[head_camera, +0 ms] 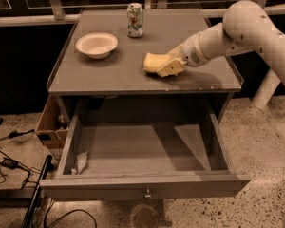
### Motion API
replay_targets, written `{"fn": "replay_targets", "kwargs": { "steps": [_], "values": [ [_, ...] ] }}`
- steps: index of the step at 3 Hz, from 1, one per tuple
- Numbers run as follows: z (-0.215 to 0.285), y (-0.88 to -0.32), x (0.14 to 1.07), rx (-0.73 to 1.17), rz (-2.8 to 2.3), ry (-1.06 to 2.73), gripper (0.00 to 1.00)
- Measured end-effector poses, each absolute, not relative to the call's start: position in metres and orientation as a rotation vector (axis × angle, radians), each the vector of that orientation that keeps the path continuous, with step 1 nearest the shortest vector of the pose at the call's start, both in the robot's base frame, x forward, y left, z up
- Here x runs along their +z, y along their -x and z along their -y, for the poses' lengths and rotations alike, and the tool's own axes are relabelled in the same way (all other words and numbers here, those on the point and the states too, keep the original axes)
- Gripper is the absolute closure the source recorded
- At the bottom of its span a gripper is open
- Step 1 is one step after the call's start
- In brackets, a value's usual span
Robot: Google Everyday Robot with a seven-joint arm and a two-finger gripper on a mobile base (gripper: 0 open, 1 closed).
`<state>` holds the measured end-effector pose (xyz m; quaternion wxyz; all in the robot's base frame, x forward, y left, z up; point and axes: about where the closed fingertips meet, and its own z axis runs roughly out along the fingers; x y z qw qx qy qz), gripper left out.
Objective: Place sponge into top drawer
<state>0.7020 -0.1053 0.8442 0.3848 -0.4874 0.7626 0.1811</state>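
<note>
The pale yellow sponge (pixel 153 62) is over the grey tabletop (pixel 109 70), right of centre. My cream gripper (pixel 167 67) comes in from the right and is shut on the sponge's right end. The white arm (pixel 237 30) reaches across the table's right edge. The top drawer (pixel 142 148) stands pulled open below the tabletop, its flat grey bottom showing. Its front panel (pixel 142 185) with a small round knob (pixel 146 193) faces me. The gripper and sponge are above the tabletop, behind the drawer opening.
A white bowl (pixel 97 44) sits at the table's left and a drink can (pixel 135 19) stands at the back centre. A crumpled pale scrap (pixel 80 161) lies in the drawer's front left corner. A cardboard box (pixel 51 122) and cables (pixel 9 163) are on the floor at left.
</note>
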Motion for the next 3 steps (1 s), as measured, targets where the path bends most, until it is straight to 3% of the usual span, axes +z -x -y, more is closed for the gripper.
{"fn": "replay_targets", "kwargs": {
  "steps": [1, 3],
  "values": [
    [0.101, -0.692, 0.87, 0.471, -1.919, 1.245, 1.0],
    [0.099, -0.656, 0.883, 0.45, -1.882, 1.26, 1.0]
  ]
}}
